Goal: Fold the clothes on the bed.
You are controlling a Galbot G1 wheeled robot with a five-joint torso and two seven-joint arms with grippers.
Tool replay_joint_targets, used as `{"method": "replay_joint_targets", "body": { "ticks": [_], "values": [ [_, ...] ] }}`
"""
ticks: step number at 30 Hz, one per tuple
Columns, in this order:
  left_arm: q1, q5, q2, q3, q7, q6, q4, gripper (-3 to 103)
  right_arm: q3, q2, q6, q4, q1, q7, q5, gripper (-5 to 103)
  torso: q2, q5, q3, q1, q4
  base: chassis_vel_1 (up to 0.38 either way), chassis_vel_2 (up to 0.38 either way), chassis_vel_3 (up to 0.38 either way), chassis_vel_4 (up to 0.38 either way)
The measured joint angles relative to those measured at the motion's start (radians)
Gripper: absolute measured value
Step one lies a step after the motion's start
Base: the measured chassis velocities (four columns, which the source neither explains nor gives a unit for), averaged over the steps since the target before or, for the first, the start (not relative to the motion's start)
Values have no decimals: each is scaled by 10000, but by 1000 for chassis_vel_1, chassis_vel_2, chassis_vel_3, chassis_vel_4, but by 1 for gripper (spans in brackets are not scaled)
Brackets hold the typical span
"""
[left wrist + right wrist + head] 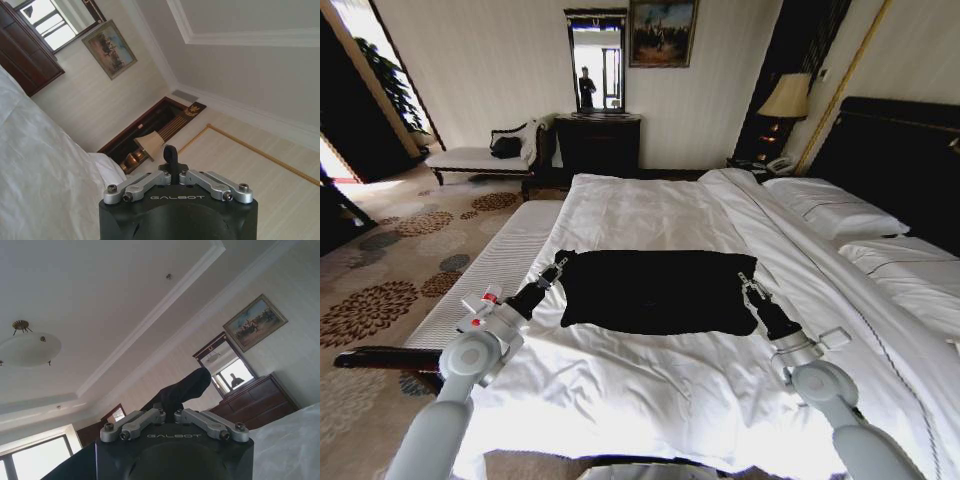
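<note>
The clothes, a black T-shirt, lie as a wide flat rectangle in the middle of the bed, which has white sheets. My left gripper sits at the shirt's far left corner, and in the left wrist view my left gripper is shut with a small black nub of cloth pinched between its fingers. Close to the far right corner is my right gripper. In the right wrist view my right gripper is shut on a fold of black cloth that sticks up past it.
A narrow white bench runs along the bed's left side. Pillows and the dark headboard are on the right. A dark dresser with a mirror and a chaise stand by the far wall. Patterned carpet covers the floor on the left.
</note>
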Motion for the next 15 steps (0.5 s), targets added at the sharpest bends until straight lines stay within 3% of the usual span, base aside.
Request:
{"method": "replay_joint_targets", "body": {
  "ticks": [11, 15],
  "values": [
    [1228, -330, 169, -949, -129, -54, -1754, 2, 1431, 78, 101, 1855, -1487, 0, 261, 2, 0, 1, 1, 0, -4, 0, 0, 0, 0],
    [1934, -340, -40, -1081, -509, -63, -2639, 2, 2058, 230, 58, 2990, -2361, 603, 414, 2, 1, 3, 0, -1, -4, 0, 0, 0, 0]
  ]
}}
